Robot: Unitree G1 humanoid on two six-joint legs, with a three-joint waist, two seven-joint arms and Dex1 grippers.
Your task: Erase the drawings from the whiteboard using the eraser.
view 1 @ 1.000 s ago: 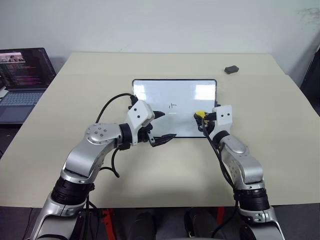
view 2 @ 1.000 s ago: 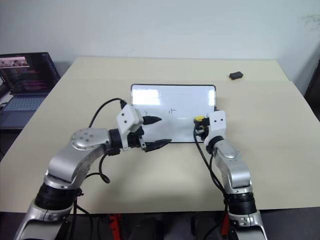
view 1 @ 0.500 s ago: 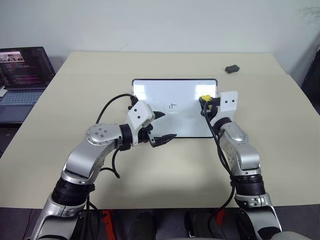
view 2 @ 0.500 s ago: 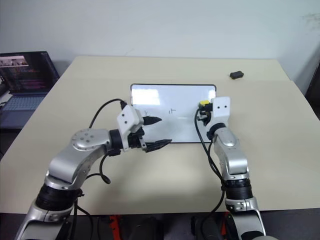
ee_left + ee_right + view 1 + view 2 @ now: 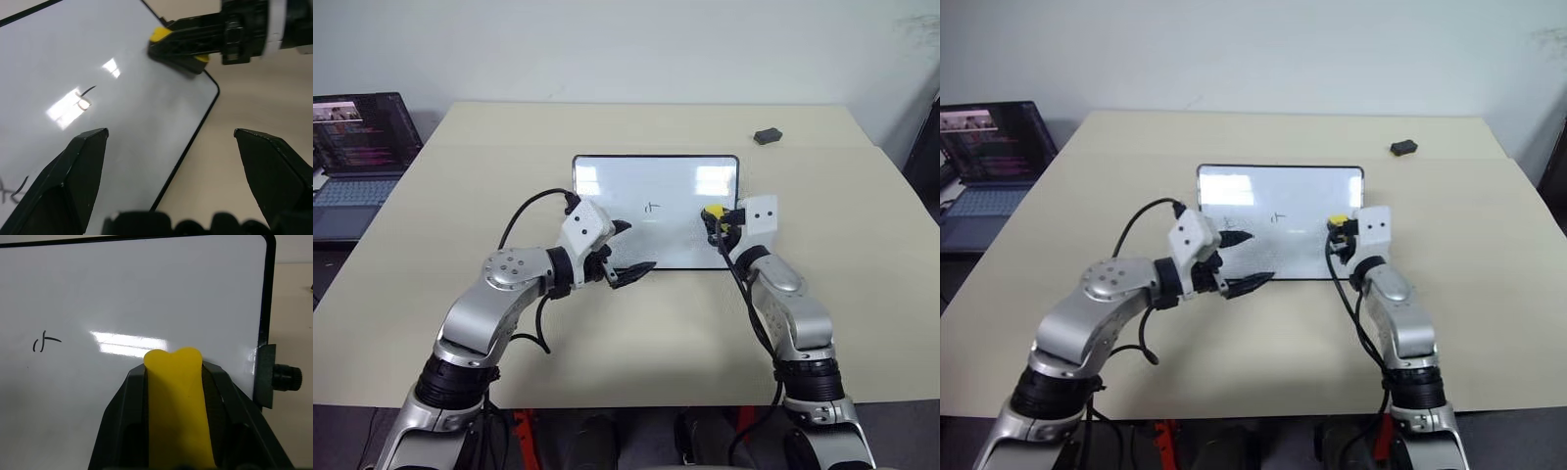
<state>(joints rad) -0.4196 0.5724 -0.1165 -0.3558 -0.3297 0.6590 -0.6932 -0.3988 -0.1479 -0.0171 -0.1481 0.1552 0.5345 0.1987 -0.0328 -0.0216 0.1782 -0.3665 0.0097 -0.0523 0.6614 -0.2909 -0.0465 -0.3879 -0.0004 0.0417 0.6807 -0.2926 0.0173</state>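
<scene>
beige table (image 5: 460, 294), whiteboard (image 5: 675, 181) upright on it; dark lump (image 5: 766, 136)

Looks like a lab or office test room to me. There's a big plain beige table (image 5: 862, 294) pushed up near a bare white wall (image 5: 626, 49), and an open laptop (image 5: 357, 157) off to the side with what looks like code on its screen. A small whiteboard (image 5: 656, 186) stands upright on the table.

You are seeing the whiteboard (image 5: 656, 211) standing mid-desk (image 5: 636, 127), the eraser (image 5: 713, 212) held in the right gripper at its right part, a drawing (image 5: 652, 208) lying left of it, a laptop (image 5: 357, 157) standing off the desk's left edge.
</scene>
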